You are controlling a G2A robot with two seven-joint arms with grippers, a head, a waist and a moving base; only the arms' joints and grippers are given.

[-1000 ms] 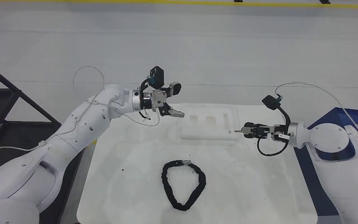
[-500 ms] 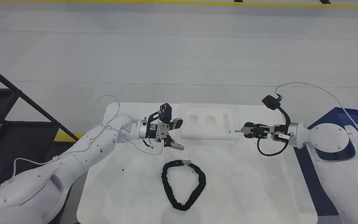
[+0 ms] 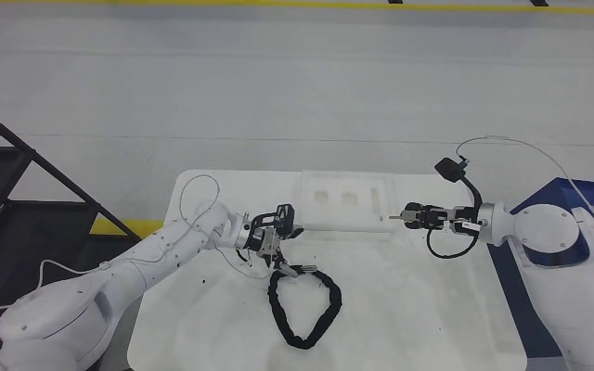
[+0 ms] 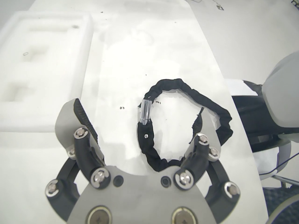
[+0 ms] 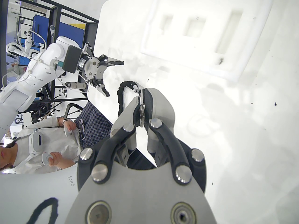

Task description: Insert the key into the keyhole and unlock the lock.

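While the right arm keeps its place over the table, the left arm has swung down from beside the foam tray. The left gripper now hangs spread open just over the silver end of the lock, a black-sleeved loop lying unmoved. The right gripper stays clenched on the key, which shows edge-on and is mostly hidden between the pads.
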